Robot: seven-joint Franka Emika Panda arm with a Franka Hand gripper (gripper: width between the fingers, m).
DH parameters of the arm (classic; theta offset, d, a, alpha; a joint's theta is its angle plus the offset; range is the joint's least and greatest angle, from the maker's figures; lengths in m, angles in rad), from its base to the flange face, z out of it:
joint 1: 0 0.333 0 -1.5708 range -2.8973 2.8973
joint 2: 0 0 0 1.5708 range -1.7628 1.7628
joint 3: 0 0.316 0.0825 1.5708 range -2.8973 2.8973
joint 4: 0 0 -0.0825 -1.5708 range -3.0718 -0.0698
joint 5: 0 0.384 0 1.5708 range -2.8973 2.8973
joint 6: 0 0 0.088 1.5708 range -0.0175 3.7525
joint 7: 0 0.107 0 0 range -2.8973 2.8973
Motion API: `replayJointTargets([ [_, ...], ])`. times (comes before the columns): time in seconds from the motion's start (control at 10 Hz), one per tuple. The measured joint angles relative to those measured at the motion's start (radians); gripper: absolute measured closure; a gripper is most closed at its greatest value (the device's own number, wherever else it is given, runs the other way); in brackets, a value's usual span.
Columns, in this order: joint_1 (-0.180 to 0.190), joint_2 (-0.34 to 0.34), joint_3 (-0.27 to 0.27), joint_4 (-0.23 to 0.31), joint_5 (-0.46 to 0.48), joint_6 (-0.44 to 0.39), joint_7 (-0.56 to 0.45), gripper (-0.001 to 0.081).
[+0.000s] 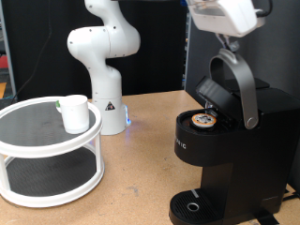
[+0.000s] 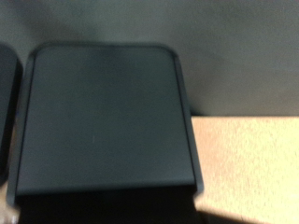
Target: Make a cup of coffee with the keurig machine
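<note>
The black keurig machine (image 1: 230, 155) stands at the exterior view's right with its lid up and its silver-grey handle (image 1: 246, 94) raised. A small pod with an orange-rimmed, printed top (image 1: 202, 120) sits in the open chamber. The white cup (image 1: 75, 113) stands upright on the top tier of a round white shelf (image 1: 28, 142) at the left, far from the machine. My gripper (image 1: 221, 39) hangs just above the top of the raised handle, and its fingers are hard to make out. The wrist view shows only a black boxy top (image 2: 103, 121), no fingers.
The white robot arm base (image 1: 103, 56) stands behind the shelf. The machine's drip tray (image 1: 192, 206) holds nothing. Wooden tabletop (image 1: 136, 159) lies between shelf and machine and also shows in the wrist view (image 2: 248, 159). A dark panel stands behind the machine.
</note>
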Motion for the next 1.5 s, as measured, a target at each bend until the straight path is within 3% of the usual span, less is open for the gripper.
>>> replayJointTargets([
  [0.7,-0.066,0.049,-0.073,-0.035,-0.074,-0.020,-0.153,0.0801],
  [1.1,-0.089,0.094,-0.096,-0.068,-0.105,0.027,-0.241,0.0801],
  [1.5,-0.093,0.136,-0.096,-0.098,-0.135,0.092,-0.240,0.0801],
])
